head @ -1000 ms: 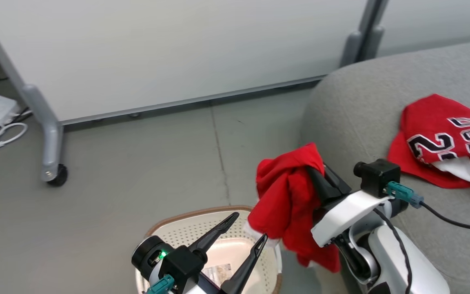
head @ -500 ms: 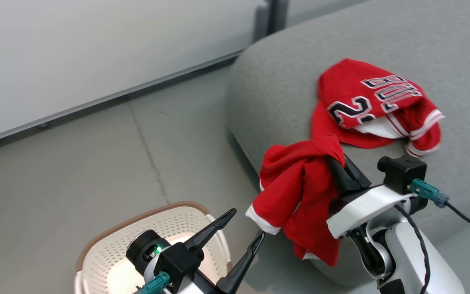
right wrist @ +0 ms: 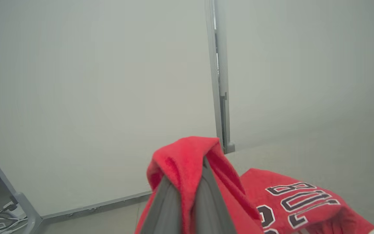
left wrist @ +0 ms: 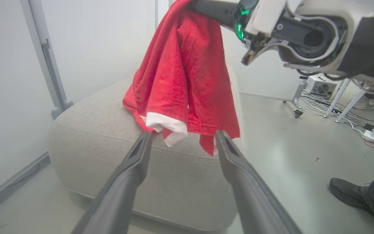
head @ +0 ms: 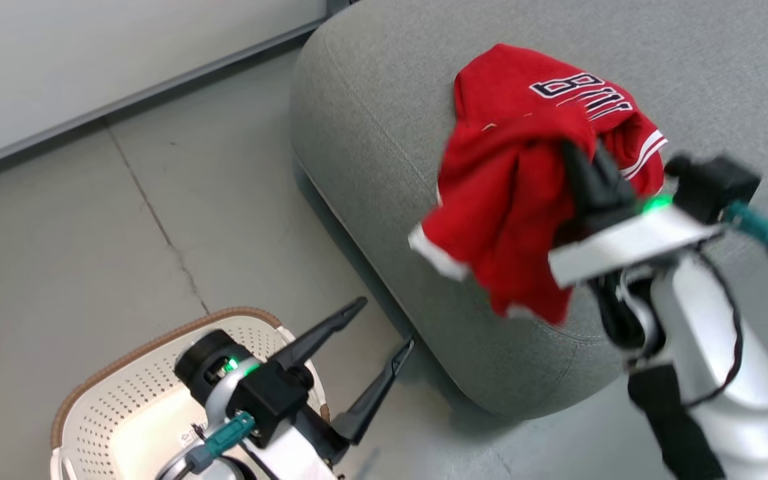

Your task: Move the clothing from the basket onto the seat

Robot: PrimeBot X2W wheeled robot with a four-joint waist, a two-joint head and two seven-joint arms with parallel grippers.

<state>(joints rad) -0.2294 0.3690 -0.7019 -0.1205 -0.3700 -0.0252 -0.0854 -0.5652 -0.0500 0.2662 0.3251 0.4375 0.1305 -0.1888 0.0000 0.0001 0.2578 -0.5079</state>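
On the grey seat (head: 371,133) lies a jersey (head: 524,73) lettered "BU…"; right gripper (head: 584,157) grasps red garment (head: 504,200), left gripper (head: 385,323) released.

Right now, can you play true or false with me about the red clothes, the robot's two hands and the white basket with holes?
1. The right gripper is shut on the plain red fabric garment. True.
2. The left gripper holds a garment too. False: its fingers are spread open and hold nothing.
3. The red sports jersey with black-and-white lettering lies on the large grey fabric seat. True.
4. The plain red fabric garment lies flat on the floor. False: it hangs in the air from the right gripper, by the seat's corner.
5. The cream perforated plastic basket is piled with clothes. False: the part in view holds no clothing.
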